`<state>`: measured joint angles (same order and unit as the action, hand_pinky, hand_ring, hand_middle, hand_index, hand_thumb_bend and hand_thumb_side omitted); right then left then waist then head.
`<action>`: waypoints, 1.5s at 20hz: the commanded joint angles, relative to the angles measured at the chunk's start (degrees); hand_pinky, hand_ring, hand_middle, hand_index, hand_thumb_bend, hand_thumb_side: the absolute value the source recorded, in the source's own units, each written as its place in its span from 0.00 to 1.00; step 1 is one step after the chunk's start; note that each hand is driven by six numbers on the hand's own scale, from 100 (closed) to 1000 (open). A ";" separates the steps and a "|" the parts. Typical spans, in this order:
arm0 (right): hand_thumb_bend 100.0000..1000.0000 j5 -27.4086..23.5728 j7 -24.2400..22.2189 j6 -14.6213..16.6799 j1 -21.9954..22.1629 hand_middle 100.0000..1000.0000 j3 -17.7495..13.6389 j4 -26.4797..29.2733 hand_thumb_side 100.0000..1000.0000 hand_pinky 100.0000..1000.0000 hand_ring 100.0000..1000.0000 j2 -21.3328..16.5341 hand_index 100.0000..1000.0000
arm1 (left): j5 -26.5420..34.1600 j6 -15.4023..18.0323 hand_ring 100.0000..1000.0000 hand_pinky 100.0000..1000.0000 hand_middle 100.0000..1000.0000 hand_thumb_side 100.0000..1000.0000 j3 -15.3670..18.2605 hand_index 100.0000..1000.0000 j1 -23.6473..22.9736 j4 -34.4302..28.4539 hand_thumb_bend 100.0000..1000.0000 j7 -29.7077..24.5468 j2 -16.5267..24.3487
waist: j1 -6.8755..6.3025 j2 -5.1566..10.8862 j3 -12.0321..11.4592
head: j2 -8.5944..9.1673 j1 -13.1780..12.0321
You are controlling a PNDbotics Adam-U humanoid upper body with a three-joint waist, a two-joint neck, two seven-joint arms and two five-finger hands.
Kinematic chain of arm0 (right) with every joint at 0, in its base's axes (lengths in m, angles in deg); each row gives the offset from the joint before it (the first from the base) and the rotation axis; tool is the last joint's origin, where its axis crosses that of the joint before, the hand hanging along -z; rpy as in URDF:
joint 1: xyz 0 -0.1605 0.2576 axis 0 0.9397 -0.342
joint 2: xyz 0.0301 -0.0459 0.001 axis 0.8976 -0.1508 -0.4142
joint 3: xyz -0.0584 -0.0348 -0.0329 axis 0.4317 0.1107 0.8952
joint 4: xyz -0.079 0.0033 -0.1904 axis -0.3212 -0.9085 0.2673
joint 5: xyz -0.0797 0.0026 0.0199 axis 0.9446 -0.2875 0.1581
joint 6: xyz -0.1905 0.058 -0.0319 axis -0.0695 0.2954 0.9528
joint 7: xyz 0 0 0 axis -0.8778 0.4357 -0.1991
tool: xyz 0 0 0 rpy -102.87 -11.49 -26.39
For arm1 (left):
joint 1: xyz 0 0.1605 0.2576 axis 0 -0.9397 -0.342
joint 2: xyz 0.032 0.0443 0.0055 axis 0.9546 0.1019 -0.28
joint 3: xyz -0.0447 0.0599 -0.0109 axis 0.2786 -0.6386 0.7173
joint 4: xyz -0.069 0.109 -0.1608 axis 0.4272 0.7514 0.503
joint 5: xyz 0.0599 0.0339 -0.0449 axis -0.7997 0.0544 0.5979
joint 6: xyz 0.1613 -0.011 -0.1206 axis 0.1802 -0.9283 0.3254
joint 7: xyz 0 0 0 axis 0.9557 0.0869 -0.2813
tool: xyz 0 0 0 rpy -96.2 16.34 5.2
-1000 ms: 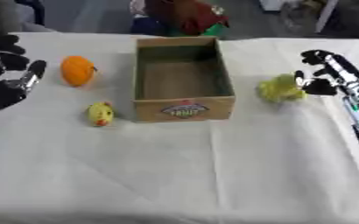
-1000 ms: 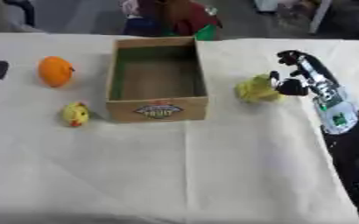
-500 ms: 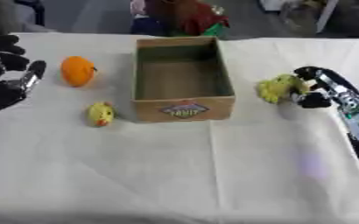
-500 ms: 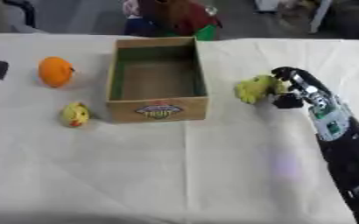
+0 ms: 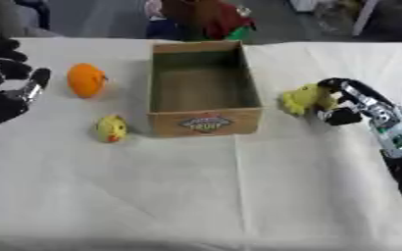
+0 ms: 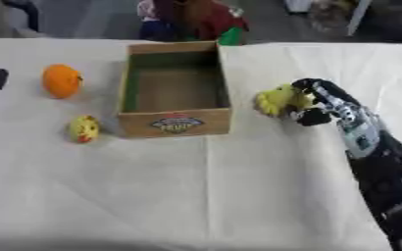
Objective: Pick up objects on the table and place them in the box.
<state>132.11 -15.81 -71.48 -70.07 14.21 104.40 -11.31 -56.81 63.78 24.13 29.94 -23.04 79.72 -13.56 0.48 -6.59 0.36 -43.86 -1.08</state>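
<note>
So the right hand (image 5: 346, 104) is curled around the yellow-green toy (image 5: 304, 98), fingers hooked over the top and thumb tucked under at about 5 o'clock from it. Looks like a grasp, but the toy sits on the white tablecloth (image 5: 238, 196), not lifted yet. It's just off the box (image 5: 206, 88), at 3 o'clock from the box's right wall.

What I'd worry about: the hold seems to catch mostly the toy's right side, so on the lift it could roll out toward 9 o'clock and bump the cardboard wall. Also the box is light-looking and open-topped, so a low carry could clip the rim and shove it. And the cloth has creases, so a dragging finger might bunch it up.

Left hand (image 5: 7, 86) is hanging out at 9 o'clock near the table edge, fingers relaxed and spread, holding nothing. The orange ball (image 5: 86, 80) and the little yellow chick (image 5: 111, 128) are still out, at 9 and 8 o'clock from the box.
</note>
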 commanded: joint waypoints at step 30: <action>0.11 8.21 13.03 2.24 -14.96 0.18 5.98 4.64 0.09 0.57 0.62 13.45 0.33 | 0.47 0.01 0.58 0.65 0.54 0.00 -0.11 0.71 0.88 -0.95 0.39 -0.58 0.63 | -0.45 1.10 -1.76 | -0.26 1.10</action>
<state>138.97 -2.58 -69.94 -83.42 19.94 109.25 1.65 -56.53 63.69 24.01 29.96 -23.04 79.32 -13.63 0.40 -6.29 -1.43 -43.86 -0.21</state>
